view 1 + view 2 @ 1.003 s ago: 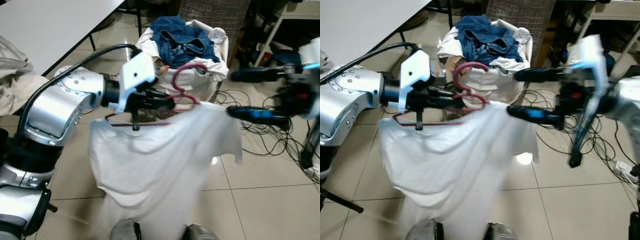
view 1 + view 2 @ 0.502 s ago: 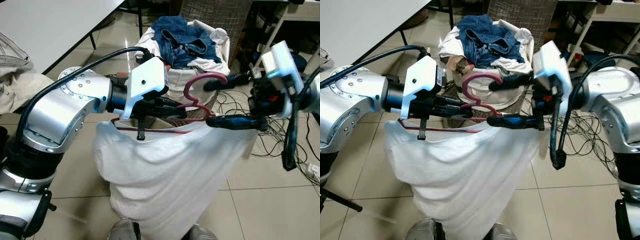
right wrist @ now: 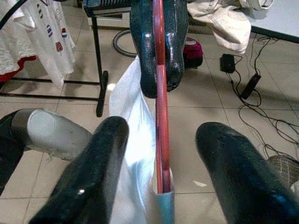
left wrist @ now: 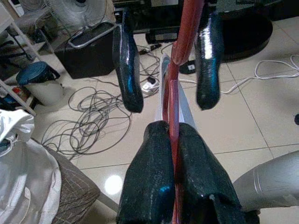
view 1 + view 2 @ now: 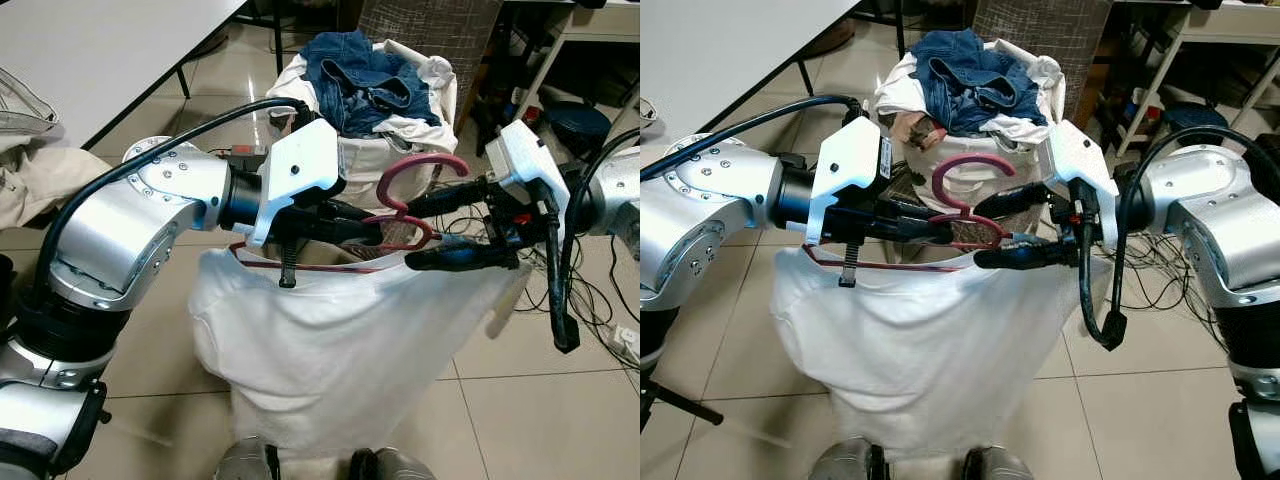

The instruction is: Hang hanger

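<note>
The red hanger [image 5: 965, 215] is held up in front of the robot at chest height, its hook curving upward and its thin bar running roughly level. A white shirt [image 5: 925, 350] drapes from it, the cloth sagging in soft folds down toward the robot's feet. The left gripper [image 5: 940, 232] is clenched on the hanger's bar; in the left wrist view its two black fingers [image 4: 154, 182] press against either side of the red strip with no gap. The right gripper [image 5: 990, 232] faces it from the other side with its fingers spread apart, one above and one below the hanger's shoulder end, the red bar passing between them untouched in the right wrist view [image 3: 159, 140].

Below and around the shirt lies beige tiled floor [image 5: 540, 420], open on the robot's right front. A tangle of black cables [image 5: 600, 290] covers the tiles further right. On the left, a white table [image 5: 90, 50] cuts across the corner, with pale cloth [image 5: 30, 180] heaped below its edge.

Just behind the hanger stands a laundry basket [image 5: 1015, 165] lined in white, heaped with blue denim clothes [image 5: 965, 70] and white garments spilling over its rim.
</note>
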